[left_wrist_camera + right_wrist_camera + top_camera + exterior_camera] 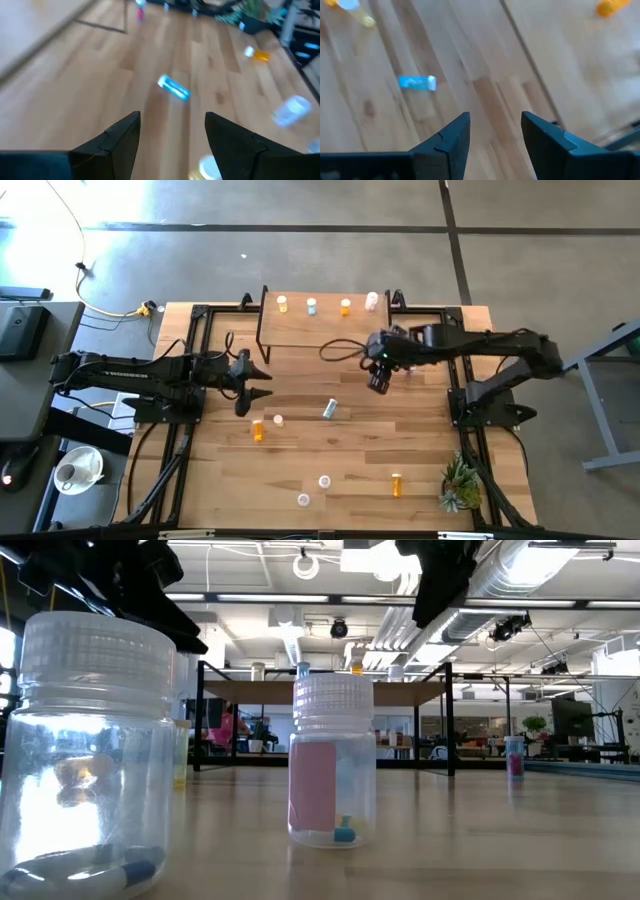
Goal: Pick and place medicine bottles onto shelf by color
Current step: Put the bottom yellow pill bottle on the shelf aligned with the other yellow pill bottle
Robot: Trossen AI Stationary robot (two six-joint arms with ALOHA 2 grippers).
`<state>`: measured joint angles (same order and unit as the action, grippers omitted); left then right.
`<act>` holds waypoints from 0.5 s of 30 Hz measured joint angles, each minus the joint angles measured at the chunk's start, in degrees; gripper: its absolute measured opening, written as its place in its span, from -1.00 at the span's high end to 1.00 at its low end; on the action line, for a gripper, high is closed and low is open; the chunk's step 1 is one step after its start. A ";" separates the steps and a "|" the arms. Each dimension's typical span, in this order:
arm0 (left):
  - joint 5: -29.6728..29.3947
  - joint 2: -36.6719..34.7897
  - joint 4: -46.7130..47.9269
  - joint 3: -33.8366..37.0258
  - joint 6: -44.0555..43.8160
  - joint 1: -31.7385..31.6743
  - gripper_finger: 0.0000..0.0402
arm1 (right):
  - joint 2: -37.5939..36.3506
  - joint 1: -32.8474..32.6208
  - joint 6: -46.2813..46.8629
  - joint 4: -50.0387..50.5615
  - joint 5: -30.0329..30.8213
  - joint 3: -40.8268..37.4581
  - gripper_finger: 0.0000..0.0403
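We see both dark pincers spread and empty above the slatted wooden table [330, 455]. The left pincer [258, 383] hovers left of centre; the right pincer [379, 383] hangs just off the near edge of the small light-wood shelf on black legs [300, 330].

On the shelf, beyond the right pincer, four small bottles stand in a row: orange-yellow [282, 304], light blue [311, 306], orange [345, 306], pink-white [371, 301].

A light blue bottle [329, 409] lies on its side between the two pincers, nearer us. An orange bottle [258, 430] lies below the left pincer. Well away from both, near the table's front edge, we see two clear bottles [324, 481] and another orange bottle [396, 484].
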<state>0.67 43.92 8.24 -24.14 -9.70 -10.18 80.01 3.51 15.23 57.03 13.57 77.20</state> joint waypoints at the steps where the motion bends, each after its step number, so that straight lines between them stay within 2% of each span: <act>1: 0.51 0.00 0.62 0.00 -0.26 0.33 -0.05 | -0.93 -0.50 0.36 -1.72 0.25 -1.86 0.17; 11: -0.35 0.01 4.64 0.00 -0.65 8.27 -0.05 | -4.42 -4.23 3.09 -20.82 1.07 -16.43 0.17; 15: -4.92 0.84 4.82 0.00 -0.65 12.80 -0.05 | -4.42 -5.60 4.08 -26.58 3.72 -20.19 0.17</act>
<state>-4.25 44.76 13.06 -24.14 -10.35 2.62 75.59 -2.09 19.31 30.45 17.29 57.01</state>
